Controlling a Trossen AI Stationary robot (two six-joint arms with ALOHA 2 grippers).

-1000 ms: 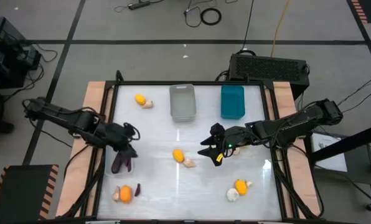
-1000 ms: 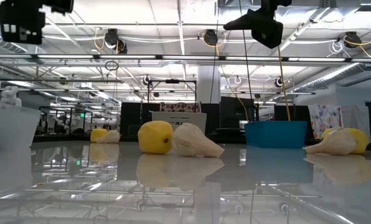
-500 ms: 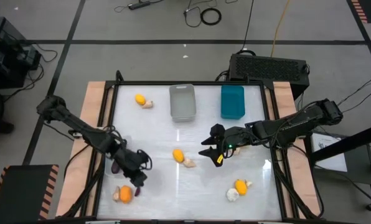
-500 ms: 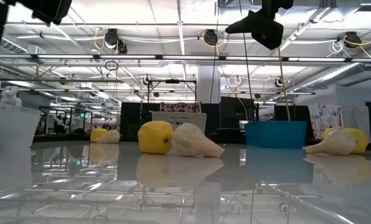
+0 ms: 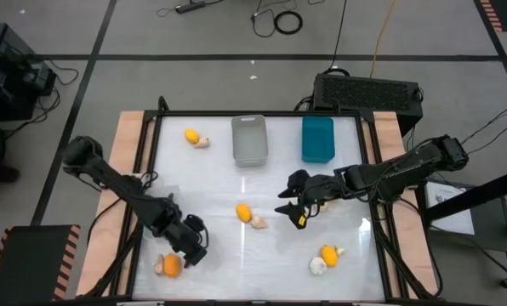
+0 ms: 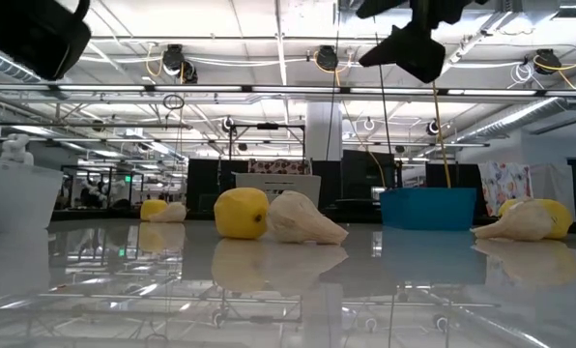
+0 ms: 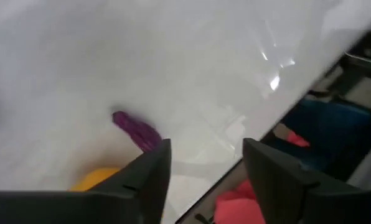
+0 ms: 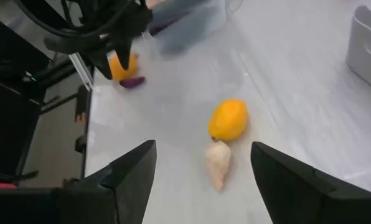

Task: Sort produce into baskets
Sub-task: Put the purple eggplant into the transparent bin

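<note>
My left gripper (image 5: 192, 248) is open and hangs low near the table's near left corner. In the left wrist view, a purple eggplant (image 7: 136, 130) lies just ahead of its fingers, and an orange fruit (image 5: 171, 265) lies beside that. My right gripper (image 5: 300, 206) is open and empty above the table's middle right. It looks down on a yellow fruit (image 8: 228, 119) and a garlic bulb (image 8: 218, 163) that lie touching on the table. The grey basket (image 5: 249, 140) and teal basket (image 5: 317, 138) stand at the far edge. The clear basket (image 8: 192, 28) stands at the left.
A yellow fruit (image 5: 190, 134) and a garlic bulb (image 5: 202, 142) lie at the far left. An orange fruit (image 5: 328, 253) and a garlic bulb (image 5: 318, 266) lie at the near right. A black vented box (image 5: 368, 89) stands beyond the table's far right corner.
My left gripper has gone from over the clear basket toward the table's near edge and down, to the eggplant beside the orange fruit. The produce on the table has not moved.
</note>
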